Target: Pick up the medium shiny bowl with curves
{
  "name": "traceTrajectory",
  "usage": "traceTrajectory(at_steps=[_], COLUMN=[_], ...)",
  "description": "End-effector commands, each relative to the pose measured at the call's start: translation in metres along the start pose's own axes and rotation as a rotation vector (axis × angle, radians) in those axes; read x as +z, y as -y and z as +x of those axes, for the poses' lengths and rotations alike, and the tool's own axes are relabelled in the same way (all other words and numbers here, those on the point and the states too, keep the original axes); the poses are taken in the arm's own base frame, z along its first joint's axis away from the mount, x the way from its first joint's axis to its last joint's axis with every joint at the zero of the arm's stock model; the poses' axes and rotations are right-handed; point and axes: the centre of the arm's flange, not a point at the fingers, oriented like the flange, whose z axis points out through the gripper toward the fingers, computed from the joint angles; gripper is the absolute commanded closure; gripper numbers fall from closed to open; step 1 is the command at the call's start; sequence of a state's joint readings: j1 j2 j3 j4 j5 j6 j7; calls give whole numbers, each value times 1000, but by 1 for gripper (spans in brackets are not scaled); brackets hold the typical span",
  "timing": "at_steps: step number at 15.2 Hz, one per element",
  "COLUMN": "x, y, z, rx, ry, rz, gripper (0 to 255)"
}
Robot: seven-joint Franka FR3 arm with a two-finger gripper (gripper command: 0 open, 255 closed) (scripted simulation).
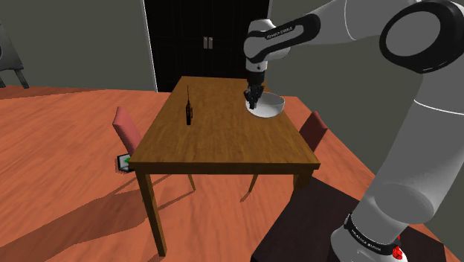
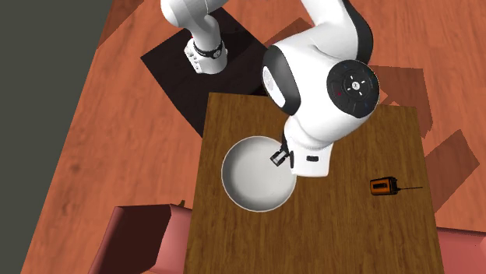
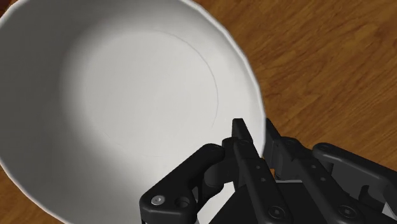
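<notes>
Wooden table (image 1: 223,145); the pincer (image 3: 254,132) clasps the white bowl (image 3: 121,95) by its rim

Most of the bench (image 1: 223,145) is bare wood, open to approach from above. A radio (image 1: 189,113) stands upright, well apart from the bowl (image 1: 269,109) that the hand (image 1: 253,100) clasps by the rim. Chairs (image 1: 128,128) crowd both long sides.

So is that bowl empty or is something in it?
Empty. The bowl has a bare white inside, nothing lying in it.
</notes>
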State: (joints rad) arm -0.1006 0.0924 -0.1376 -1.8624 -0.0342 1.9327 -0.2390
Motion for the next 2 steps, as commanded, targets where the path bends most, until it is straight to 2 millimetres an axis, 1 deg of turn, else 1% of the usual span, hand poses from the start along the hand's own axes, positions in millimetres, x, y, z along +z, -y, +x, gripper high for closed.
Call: traceTrajectory(at_steps=[1, 2], x=[-7, -7], y=[-1, -1], z=[-1, -1], rx=[0, 0], ry=[0, 0], rz=[0, 0], gripper=[255, 255])
